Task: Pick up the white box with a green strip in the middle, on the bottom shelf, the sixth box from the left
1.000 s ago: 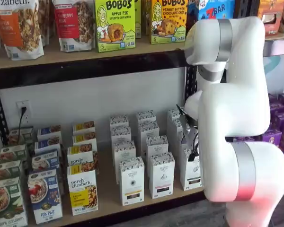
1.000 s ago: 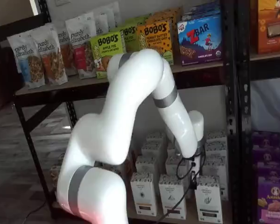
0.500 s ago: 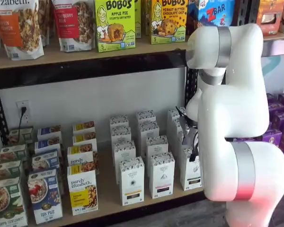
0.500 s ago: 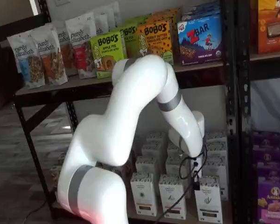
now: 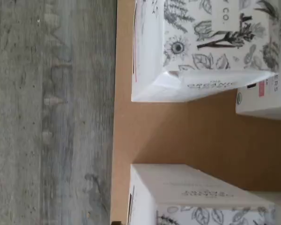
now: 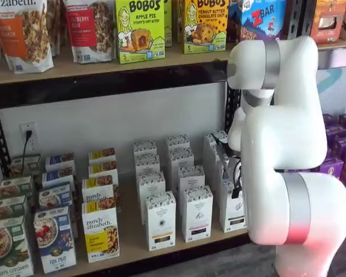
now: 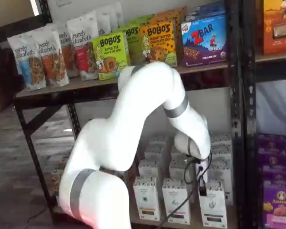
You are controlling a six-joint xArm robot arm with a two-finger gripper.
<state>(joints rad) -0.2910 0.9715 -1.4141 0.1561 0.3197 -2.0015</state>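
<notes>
Jaws: hidden in wrist view; in both shelf views only dark hardware and cable [image 6: 235,173] show at the arm's end, low right of centre, so can't tell how far open or if holding anything. Looks poised right over the front-right white box [image 6: 233,206], also [image 7: 212,204], w/ dark strip low on its front. Prob. lining up for a grasp from above.

Wrist view: two speckled box tops w/ bare tan board between, i.e. camera sits over the gap at the shelf's front edge [image 5: 124,131], floor beyond.

Boxes stand upright in tidy rows on bottom shelf [image 6: 132,242], fronts out, gaps between columns: room for fingers. Purple cartons [image 7: 279,202] far right, apart.
</notes>
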